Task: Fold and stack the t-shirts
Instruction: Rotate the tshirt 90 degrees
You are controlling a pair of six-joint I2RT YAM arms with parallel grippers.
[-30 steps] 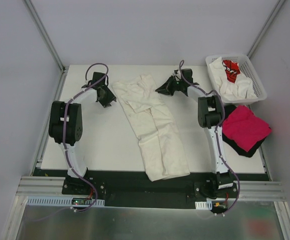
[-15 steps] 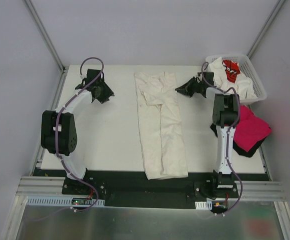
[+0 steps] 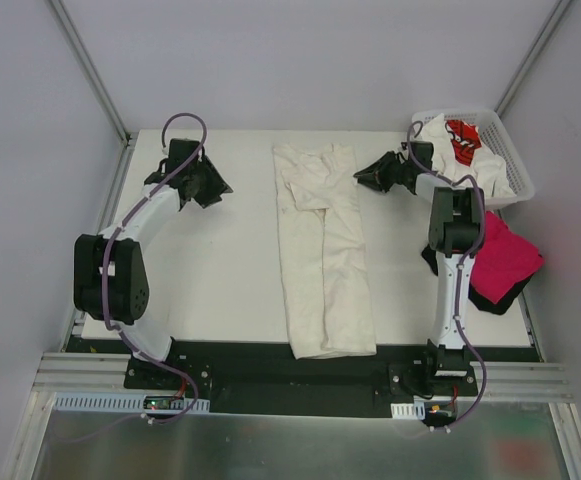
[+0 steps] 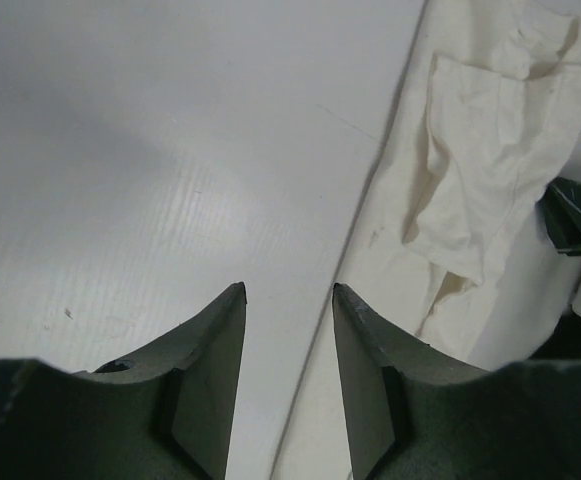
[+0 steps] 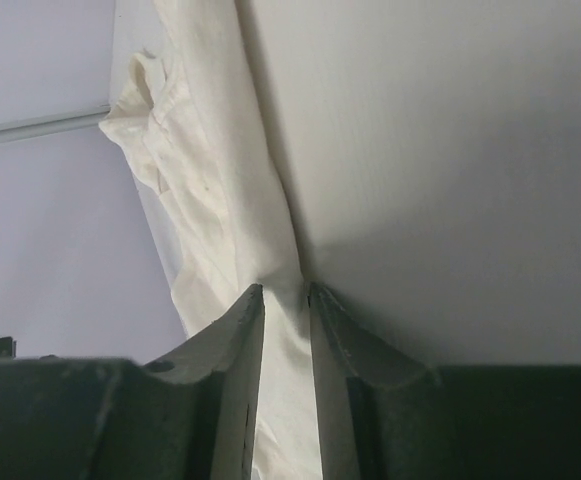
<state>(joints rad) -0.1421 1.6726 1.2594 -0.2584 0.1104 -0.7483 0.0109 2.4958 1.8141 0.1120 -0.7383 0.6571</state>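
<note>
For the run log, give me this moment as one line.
cream t-shirt: folded into long strip | left tool: open, empty | right tool: parted at shirt edge

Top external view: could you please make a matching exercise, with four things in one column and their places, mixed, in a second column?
1. cream t-shirt
2. pink t-shirt
3. basket
4. left gripper

A. far right corner of the table
B. over bare table, left of the cream one
C. on the black t-shirt, right edge
D. middle, a long strip

Pairs: 1-D, 2-C, 3-A, 4-B
</note>
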